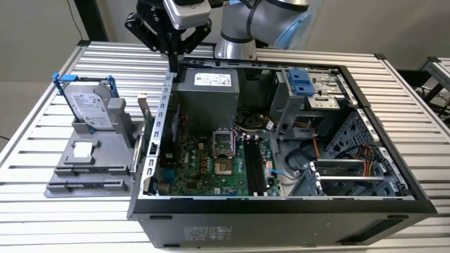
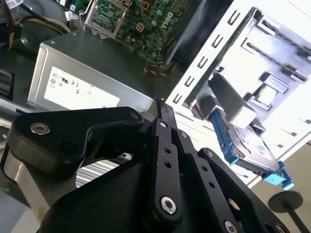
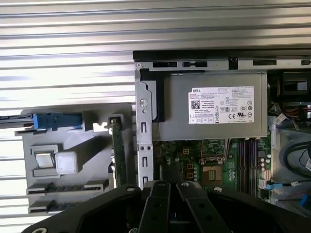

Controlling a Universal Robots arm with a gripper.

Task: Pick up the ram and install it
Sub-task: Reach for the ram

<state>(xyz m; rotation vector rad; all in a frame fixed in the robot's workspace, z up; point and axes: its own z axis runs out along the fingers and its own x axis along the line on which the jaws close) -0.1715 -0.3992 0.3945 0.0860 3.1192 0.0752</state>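
Currently the gripper is hovering above the case's side wall, jaws closed on nothing. The ram is standing on edge in the gray holder just beside the case; grasping it well likely means squaring the jaws across its thin faces.

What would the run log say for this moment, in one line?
claw: shut, empty, above edge of computer case | ram: on edge in grey holder beside case, untouched
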